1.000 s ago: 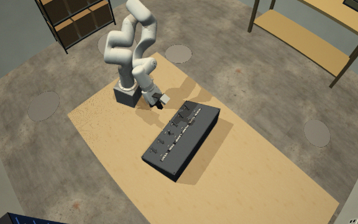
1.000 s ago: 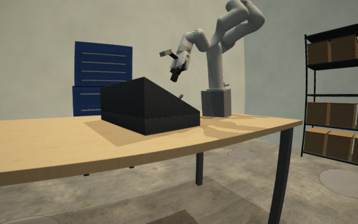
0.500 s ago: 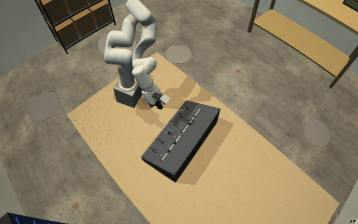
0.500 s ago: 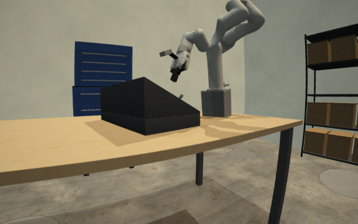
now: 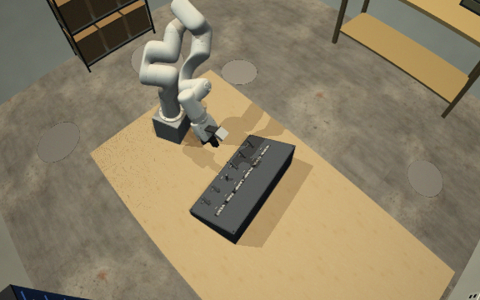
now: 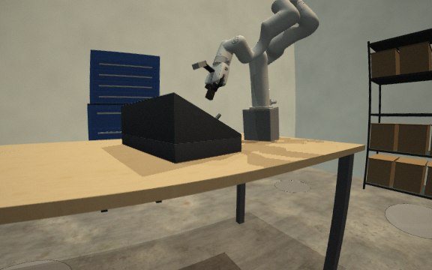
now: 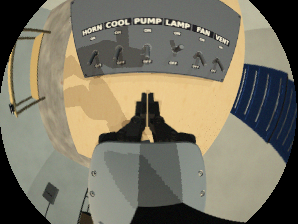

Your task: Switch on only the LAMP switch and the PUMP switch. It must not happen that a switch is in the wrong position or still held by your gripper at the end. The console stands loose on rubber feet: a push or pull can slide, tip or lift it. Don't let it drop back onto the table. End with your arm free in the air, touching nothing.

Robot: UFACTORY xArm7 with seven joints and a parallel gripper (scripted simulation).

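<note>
- While its jaws press together on nothing, one gripper (image 7: 148, 117) hangs above the tabletop (image 5: 348, 250).
- One dark wedge-shaped console (image 5: 265, 175) carries six labelled toggle switches.

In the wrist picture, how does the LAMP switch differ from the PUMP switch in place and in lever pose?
1. The PUMP switch is third from the left; the LAMP switch is fourth.
2. PUMP lies almost in line with the shut claw; LAMP lies right of it.
3. LAMP's lever leans up toward its label; PUMP's looks short and straight.
Both sit on the dark console, and the claw touches neither.
</note>
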